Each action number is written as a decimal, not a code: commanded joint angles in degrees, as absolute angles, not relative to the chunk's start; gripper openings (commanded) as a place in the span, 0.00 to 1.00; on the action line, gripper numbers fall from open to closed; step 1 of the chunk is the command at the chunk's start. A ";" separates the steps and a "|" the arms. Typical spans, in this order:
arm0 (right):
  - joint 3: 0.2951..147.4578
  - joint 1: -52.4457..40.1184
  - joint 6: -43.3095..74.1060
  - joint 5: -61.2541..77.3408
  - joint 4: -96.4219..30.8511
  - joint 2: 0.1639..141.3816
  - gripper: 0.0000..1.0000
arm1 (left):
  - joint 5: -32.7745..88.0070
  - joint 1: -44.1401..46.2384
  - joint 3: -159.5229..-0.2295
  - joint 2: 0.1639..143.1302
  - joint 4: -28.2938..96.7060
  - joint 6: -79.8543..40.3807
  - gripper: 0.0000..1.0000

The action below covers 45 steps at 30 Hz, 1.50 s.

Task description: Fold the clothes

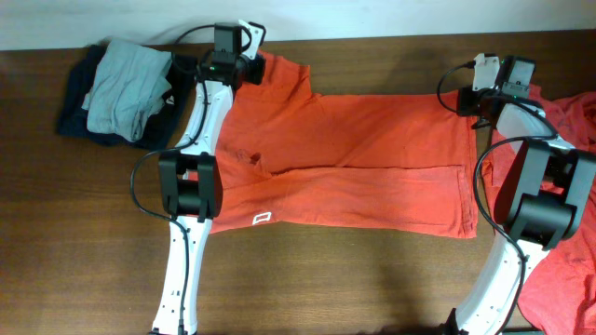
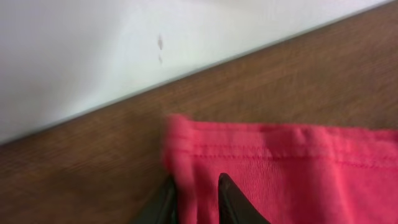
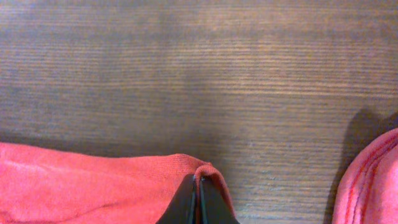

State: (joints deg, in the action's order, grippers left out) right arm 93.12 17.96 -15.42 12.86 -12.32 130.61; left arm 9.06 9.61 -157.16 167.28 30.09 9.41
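While overhead hides them, wrist views show right fingers (image 3: pixel 186 204) pinching T-shirt (image 3: pixel 93 180), left fingers (image 2: pixel 235 202) straddling it.

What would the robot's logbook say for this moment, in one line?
T-shirt: on table; left gripper: open astride its corner; right gripper: shut on its edge

Orange-red T-shirt (image 1: pixel 372 149) lies spread on the wooden table (image 1: pixel 93 251) between left arm (image 1: pixel 191 181) and right arm (image 1: pixel 540 186).

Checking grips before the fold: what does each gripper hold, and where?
Right gripper pinches the T-shirt at an edge fold. Left gripper straddles its hemmed corner; clamped or not, cannot tell.
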 commanded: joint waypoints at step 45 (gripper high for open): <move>98.54 18.00 -15.40 18.00 -21.71 128.42 0.04 | 4.67 8.93 -168.20 173.01 42.09 9.91 0.01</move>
